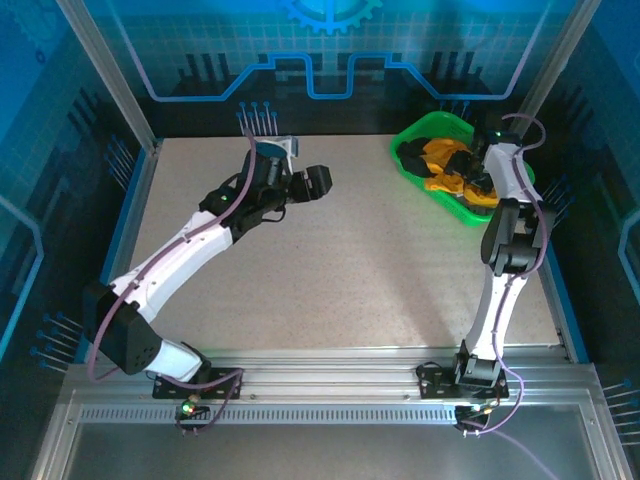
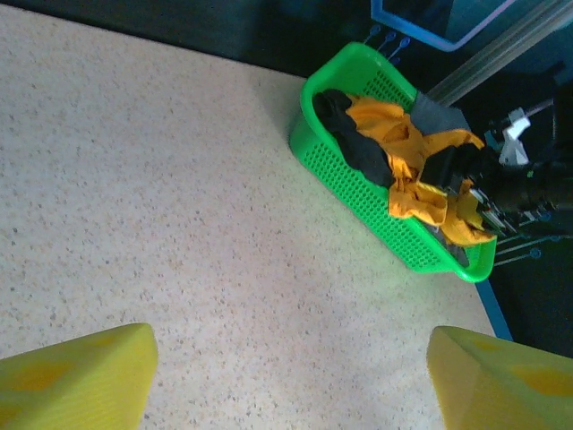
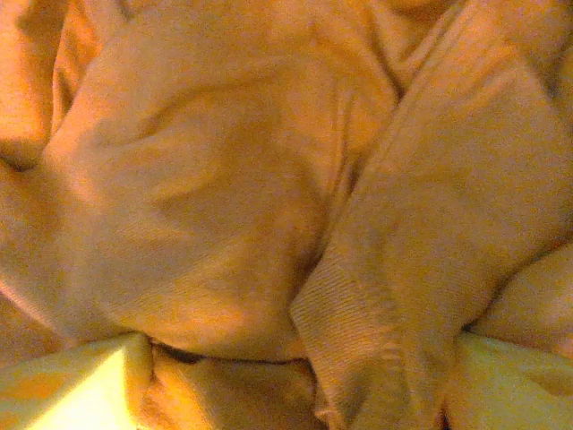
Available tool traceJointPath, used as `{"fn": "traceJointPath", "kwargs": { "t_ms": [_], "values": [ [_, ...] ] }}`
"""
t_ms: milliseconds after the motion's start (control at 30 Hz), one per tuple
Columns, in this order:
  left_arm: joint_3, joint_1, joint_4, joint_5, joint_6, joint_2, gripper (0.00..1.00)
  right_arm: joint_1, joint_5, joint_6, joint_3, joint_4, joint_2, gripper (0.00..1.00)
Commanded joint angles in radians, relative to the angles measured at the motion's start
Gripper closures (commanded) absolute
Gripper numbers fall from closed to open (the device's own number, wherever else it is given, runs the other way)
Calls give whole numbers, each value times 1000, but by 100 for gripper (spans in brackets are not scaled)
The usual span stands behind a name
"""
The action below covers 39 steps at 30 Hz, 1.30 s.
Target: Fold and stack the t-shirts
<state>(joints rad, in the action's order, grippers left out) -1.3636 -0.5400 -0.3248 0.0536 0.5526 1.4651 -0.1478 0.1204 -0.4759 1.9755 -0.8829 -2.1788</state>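
Speckled table (image 1: pixel 380 270) is stretching between blue walls (image 1: pixel 50 150). At the upper right of the top view the basket (image 1: pixel 408 132) is holding the shirts in one crumpled heap, with the orange shirt (image 1: pixel 440 160) on top and the black shirt (image 2: pixel 358 148) tangled beside it. My right gripper (image 3: pixel 286 394) is pressing down into the orange cloth. Its jaws are standing wide apart, and cloth is bulging between the fingers (image 3: pixel 72 385) but is not clamped. My left gripper (image 1: pixel 318 180) is hovering above the table in the upper middle, also wide open and holding nothing. I am judging that closing here may be pinching several layers or catching the black shirt too, so both may be coming out together. The light basket may be lifting with them.
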Motion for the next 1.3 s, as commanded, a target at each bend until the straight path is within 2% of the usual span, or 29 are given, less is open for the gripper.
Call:
{"fn": "traceJointPath", "kwargs": {
  "t_ms": [0,67,167,200,233,333,567,733,833,933,1067,1167,1267],
  "values": [
    [38,-13,-15,-26,17,-34,26,4,-45,-36,42,-43,-43,27],
    [49,-13,-12,-21,16,-49,32,2,-4,-68,36,-57,-43,48],
    [54,-13,-18,-19,6,-71,39,6,50,-95,-66,31,54,87],
    [56,-14,-19,-16,4,-78,41,13,79,-99,-112,78,105,97],
    [56,-14,-22,-16,1,-82,43,22,113,-104,-158,126,164,100],
    [63,-13,-24,-15,3,-91,46,36,150,-110,-221,196,271,100],
    [61,-14,-19,-7,9,-79,52,96,235,-138,-242,245,474,100],
    [42,-14,-30,12,7,-61,52,173,294,-108,-174,277,597,100],
    [32,-13,-59,64,11,-61,53,239,311,-52,-77,293,643,100],
    [16,-4,-110,147,17,-68,53,340,337,-3,48,277,652,100],
    [5,20,-157,236,38,-96,54,545,409,74,145,259,645,100],
    [-10,38,-200,307,51,-122,53,685,438,42,131,222,624,100],
    [-16,54,-240,362,55,-150,49,815,439,4,5,219,604,100]
  ]
}}
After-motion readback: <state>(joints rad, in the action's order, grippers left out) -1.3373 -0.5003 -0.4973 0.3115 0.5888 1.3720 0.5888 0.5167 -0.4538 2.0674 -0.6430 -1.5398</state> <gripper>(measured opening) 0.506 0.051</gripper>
